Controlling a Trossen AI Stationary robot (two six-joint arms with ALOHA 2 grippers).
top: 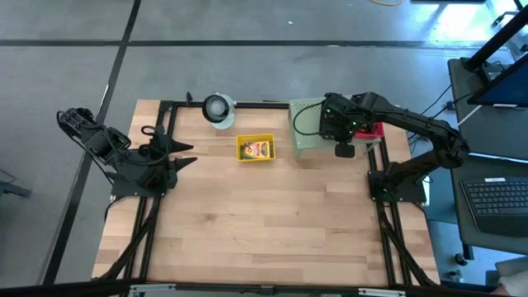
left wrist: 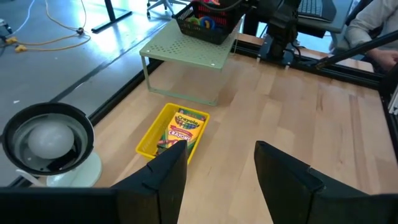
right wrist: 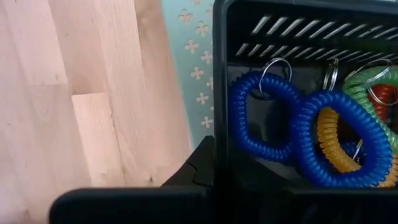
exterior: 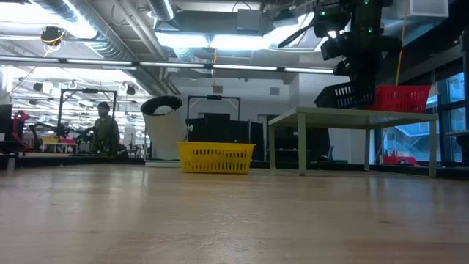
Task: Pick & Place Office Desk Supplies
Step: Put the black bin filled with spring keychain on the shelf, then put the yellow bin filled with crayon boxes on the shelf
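The left gripper (top: 188, 154) waits at the left table edge, fingers spread, empty. Mid-table sits a yellow tray (top: 256, 148) with a crayon box (left wrist: 183, 127). On the green stand (top: 304, 128), the right gripper (top: 342, 124) hovers over a black basket (right wrist: 298, 37) of coiled loops (right wrist: 333, 140) — its fingers are closed. Risk: tangled loops — several lifting together

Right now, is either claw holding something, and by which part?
The left claw is open and holds nothing. The right claw is at the black basket wall; whether it grips it cannot be told.
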